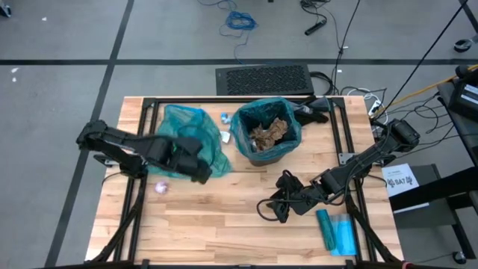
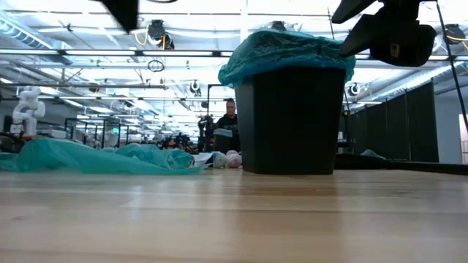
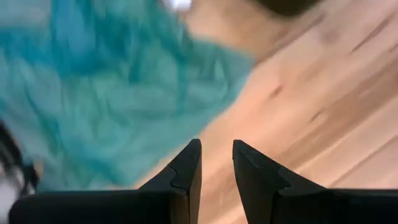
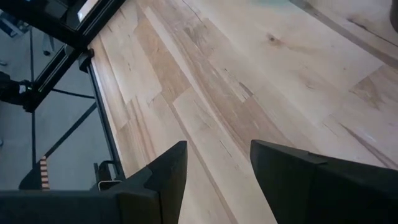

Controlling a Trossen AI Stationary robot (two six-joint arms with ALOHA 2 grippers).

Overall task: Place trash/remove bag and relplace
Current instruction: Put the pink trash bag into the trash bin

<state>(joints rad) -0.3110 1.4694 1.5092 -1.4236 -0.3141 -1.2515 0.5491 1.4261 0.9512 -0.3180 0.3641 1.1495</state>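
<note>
- Wooden table point(image 1: 224, 217) in an open workshop hall.
- Left gripper point(image 3: 215, 163), jaws slightly apart and empty, hovers beside the loose teal bag point(image 1: 188, 134): thin, limp and slippery, so best pinched at a bunched fold.
- Bin point(image 1: 266, 131) mid-table holds brown trash point(image 1: 269, 133): light, crushable; deeper contents hidden.
- Right gripper point(image 4: 217, 165) open over bare wood.

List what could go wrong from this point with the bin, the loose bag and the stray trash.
1. The bin is already heaped with brown paper trash; lifting its teal liner could spill wads.
2. The left gripper, open and empty, sits at the edge of the loose teal bag; a shallow pinch may slip off the thin film.
3. Stray wads beside that bag could get swept off the table.
</note>
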